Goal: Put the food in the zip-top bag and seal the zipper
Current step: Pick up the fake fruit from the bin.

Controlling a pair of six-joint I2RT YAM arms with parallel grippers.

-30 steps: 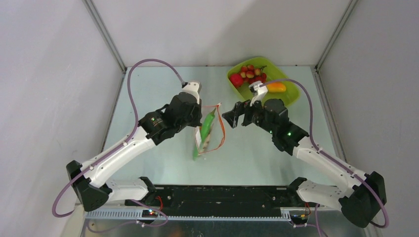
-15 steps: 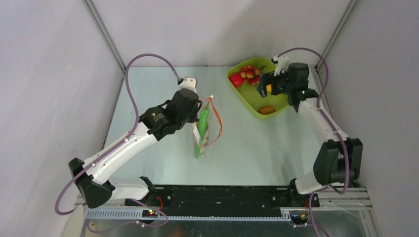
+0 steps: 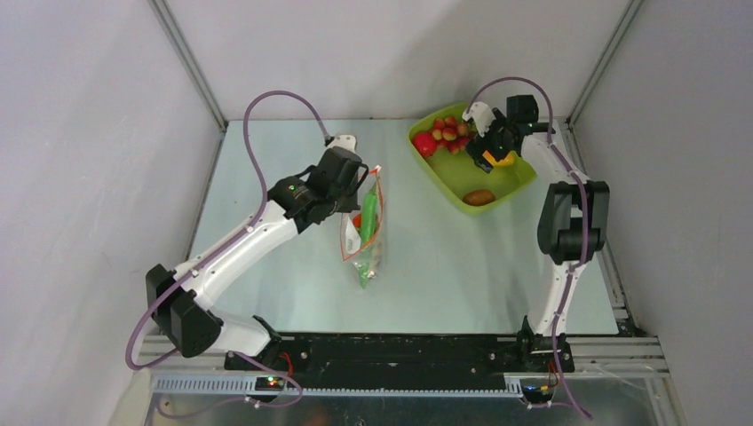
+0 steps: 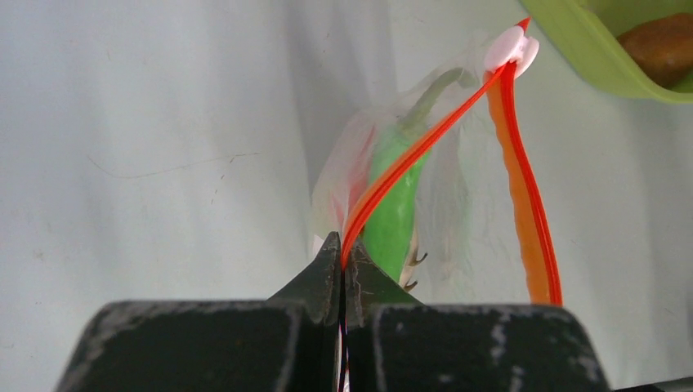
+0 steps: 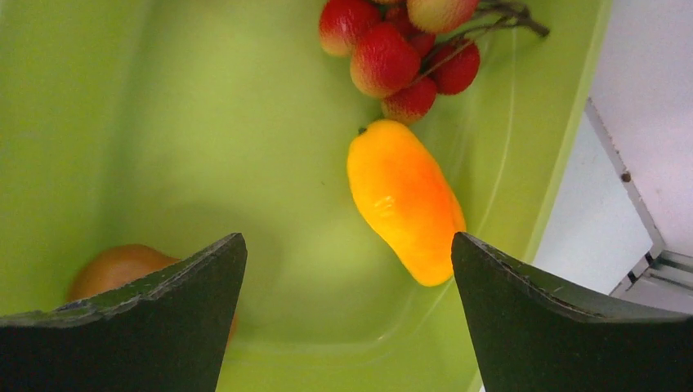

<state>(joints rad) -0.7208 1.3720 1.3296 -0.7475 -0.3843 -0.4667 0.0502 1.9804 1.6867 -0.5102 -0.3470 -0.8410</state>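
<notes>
Left gripper [image 4: 341, 260]: jaws fully closed, pinching one lip of the zipper [image 4: 413, 159] partway along its run. The two orange-red lips stand apart in a narrow loop and meet again at the white slider [image 4: 511, 49] at the far end, so the mouth is open. The bag [image 3: 364, 253] hangs from that grip with its lower end on the table [image 3: 266, 160]. A green chili pepper [image 4: 391, 216] stands nearly upright inside, and beside it is something red that cannot be identified through the plastic. Bare table lies on both sides of the bag, and in the top view the bag sits well apart from the tray [image 3: 428, 167]. Right gripper [image 5: 347, 238]: fingers spread wide, holding nothing, poised over the tray floor. The mango [image 5: 404, 204] lies in line with the gap, beyond the fingertips and touching neither. Its far side runs close along the tray's right wall — little room there, more green floor on the left. The grapes [image 5: 400, 57] lie just beyond the mango's stem end, at the far wall. The kiwi [image 5: 114, 269] is partly hidden behind the left finger [image 5: 155, 310]. The apple [image 3: 424, 144] sits in the tray's far-left corner, next to the grapes.
</notes>
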